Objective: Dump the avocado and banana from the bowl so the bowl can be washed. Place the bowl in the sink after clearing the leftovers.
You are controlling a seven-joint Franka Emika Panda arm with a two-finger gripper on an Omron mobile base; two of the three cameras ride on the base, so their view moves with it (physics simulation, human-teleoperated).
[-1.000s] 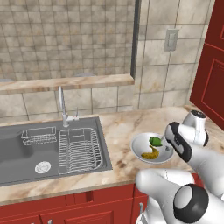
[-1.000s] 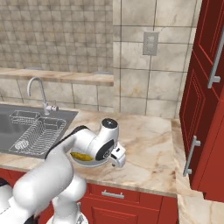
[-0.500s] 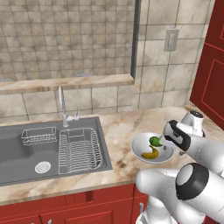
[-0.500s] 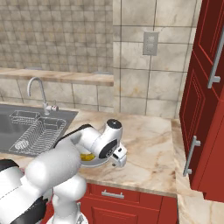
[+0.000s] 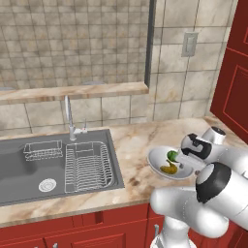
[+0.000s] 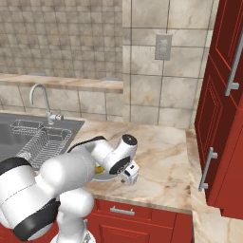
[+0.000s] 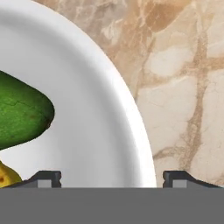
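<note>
The hand (image 7: pixel 111 177) is held spread astride the bowl (image 7: pixel 87 109) rim on the table (image 7: pixel 183 87), so the avocado (image 7: pixel 19 116) and banana (image 7: pixel 6 177) can be tipped out.

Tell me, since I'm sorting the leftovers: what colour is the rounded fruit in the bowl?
Dark glossy green avocado, clearest in the hand view.
</note>
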